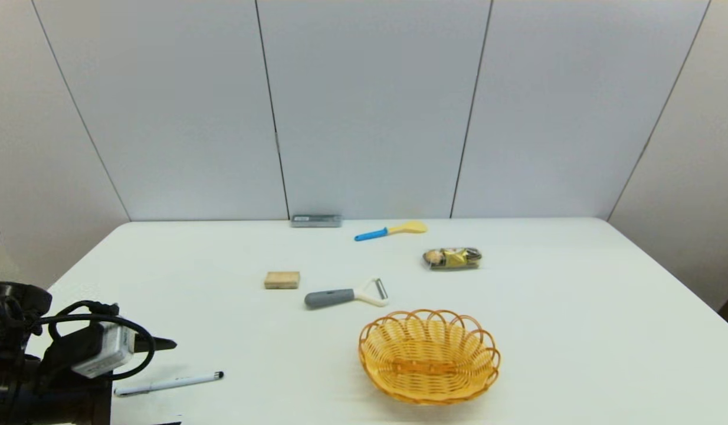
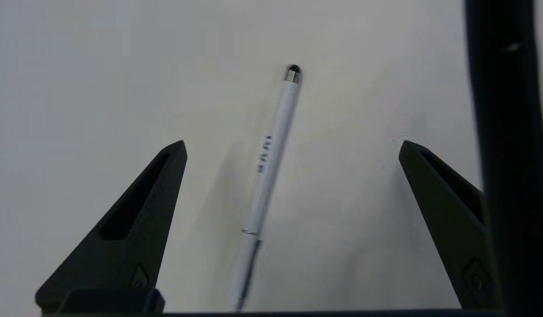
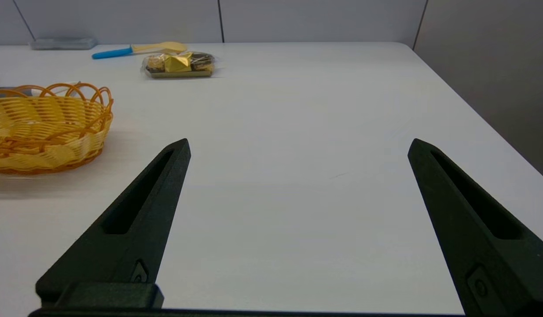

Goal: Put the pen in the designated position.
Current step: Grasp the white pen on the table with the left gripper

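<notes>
- Not started: pen lies flat on table, near-left edge, well apart from basket.
- L gripper above pen, jaws wide open, nothing held; pen between fingers, untouched.
- R gripper parked over the table's right side, wide open, empty.
- Left to do: grasp, carry, place.
- Pen: slim, white, black tip, grey print on barrel.

Pen lies near-left on the table; basket near-centre; peeler behind it; spoon far, centre.
</notes>
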